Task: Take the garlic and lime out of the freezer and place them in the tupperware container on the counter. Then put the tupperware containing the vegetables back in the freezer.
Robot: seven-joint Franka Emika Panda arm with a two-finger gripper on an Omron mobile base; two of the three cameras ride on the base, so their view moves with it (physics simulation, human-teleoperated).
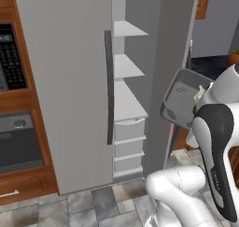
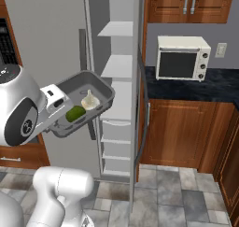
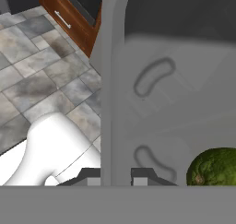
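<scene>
My gripper (image 2: 61, 110) is shut on the near wall of the tupperware container (image 2: 100, 88) and holds it in the air in front of the open freezer (image 2: 116, 67). Inside the tub lie the off-white garlic (image 2: 90, 101) and the dark-green lime (image 2: 75, 113), side by side. In the hand view my gripper (image 3: 115, 178) pinches the tub's rim (image 3: 108, 103), and the lime (image 3: 214, 168) sits at the lower right. From the left base view the tupperware container (image 1: 179, 97) hangs tilted to the right of the freezer shelves (image 1: 128, 67), with the garlic (image 1: 200, 92) peeking out behind my arm.
The freezer door (image 1: 172, 58) stands open beside the tub. A cream toaster oven (image 2: 182, 58) sits on the dark counter (image 2: 210, 88) over brown cabinets (image 2: 179, 132). A black wall oven (image 1: 16, 142) is set in wood at the left. Below is grey tile floor (image 2: 186, 198).
</scene>
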